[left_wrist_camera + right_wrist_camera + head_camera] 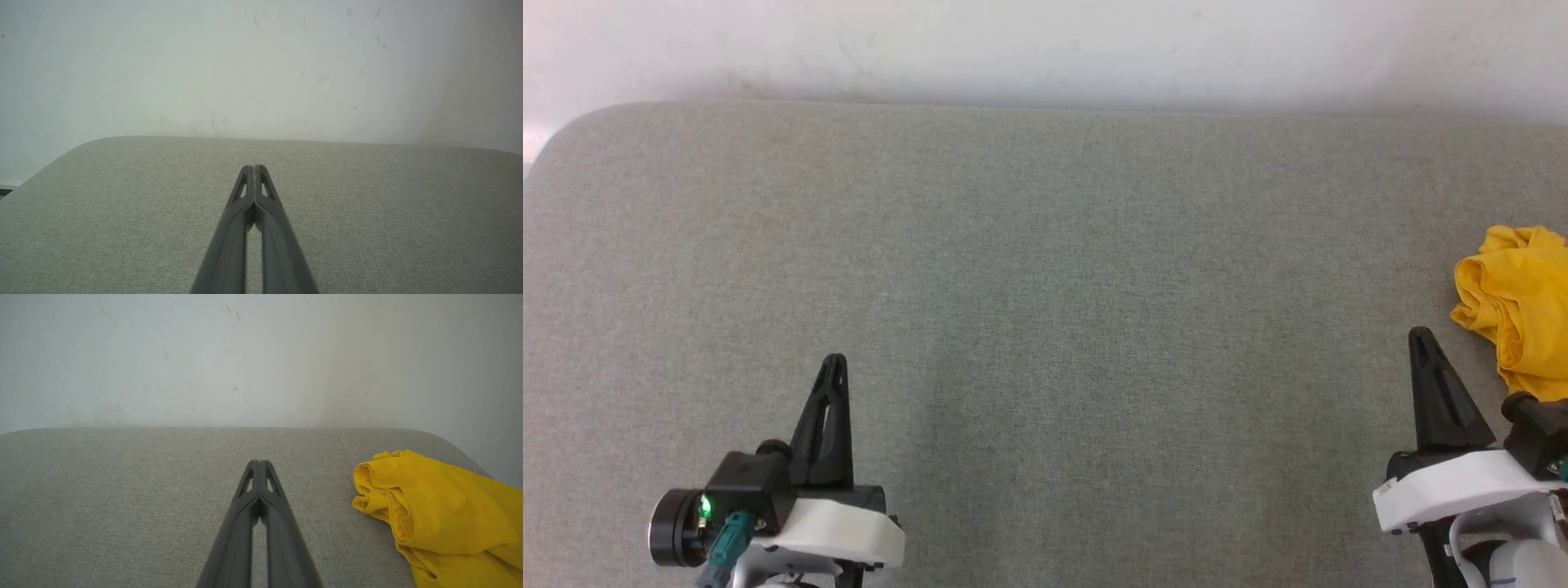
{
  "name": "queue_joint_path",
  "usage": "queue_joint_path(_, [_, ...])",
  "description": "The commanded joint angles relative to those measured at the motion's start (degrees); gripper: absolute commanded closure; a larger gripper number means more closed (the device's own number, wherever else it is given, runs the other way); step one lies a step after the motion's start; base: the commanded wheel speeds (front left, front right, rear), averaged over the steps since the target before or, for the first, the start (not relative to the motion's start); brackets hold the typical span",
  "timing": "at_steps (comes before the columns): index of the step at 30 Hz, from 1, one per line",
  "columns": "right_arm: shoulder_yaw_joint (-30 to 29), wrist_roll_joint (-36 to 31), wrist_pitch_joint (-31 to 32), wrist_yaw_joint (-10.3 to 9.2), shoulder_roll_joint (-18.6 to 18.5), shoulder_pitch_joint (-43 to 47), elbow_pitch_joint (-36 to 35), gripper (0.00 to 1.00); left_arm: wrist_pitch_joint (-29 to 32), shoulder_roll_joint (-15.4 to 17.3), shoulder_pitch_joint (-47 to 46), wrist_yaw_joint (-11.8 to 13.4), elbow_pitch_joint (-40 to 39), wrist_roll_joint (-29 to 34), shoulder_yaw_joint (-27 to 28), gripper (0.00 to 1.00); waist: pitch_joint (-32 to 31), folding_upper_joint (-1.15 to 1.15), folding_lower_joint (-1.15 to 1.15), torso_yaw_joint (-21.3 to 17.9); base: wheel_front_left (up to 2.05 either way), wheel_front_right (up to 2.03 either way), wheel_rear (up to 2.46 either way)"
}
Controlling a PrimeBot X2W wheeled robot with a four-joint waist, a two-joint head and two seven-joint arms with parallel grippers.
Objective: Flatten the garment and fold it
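Pointing up the head view, the left gripper (pixel 835 361) has its two dark fingers pinched together tip to tip and holds nothing; its own wrist view shows the same, left gripper (pixel 254 167) tips meeting, with a thin slit lower down between the finger shanks. A green light glows on the dark housing at its base. The right gripper (pixel 1419 333) is closed tight too, tips touching and empty, confirmed in its wrist view (pixel 258 462). Both are held well above a grey woven fabric surface (pixel 1045 286) with rounded far corners, well apart from each other at the near edge. The garment (pixel 1523 302), bright yellow, lies crumpled in a bunched heap at the far right of that surface, cut off by the frame edge. It is just beside the right gripper on its right side. In the right wrist view the garment (pixel 441 514) is clear of the fingers, rolled folds facing them, resting on the fabric near the rounded corner. A scuffed white wall (pixel 1045 49) stands behind the surface.
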Motion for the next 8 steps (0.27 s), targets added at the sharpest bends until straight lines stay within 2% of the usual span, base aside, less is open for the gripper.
queue_joint_path(1, [0.3,-0.69,0.31,-0.04,0.09,0.36,-0.44,1.0,0.45,-0.45,-0.7,-0.46,0.36,0.8,0.62,1.0,-0.25,0.0,0.0,0.01,0.0,0.0,0.0])
queue_joint_path(8, [0.9,-1.26,0.93,-0.05,0.1,0.42,-0.59,1.0,1.27,-0.87,-0.83,-0.95,0.78,1.51,1.16,1.0,-1.0,0.0,0.0,0.03,0.0,0.0,0.0])
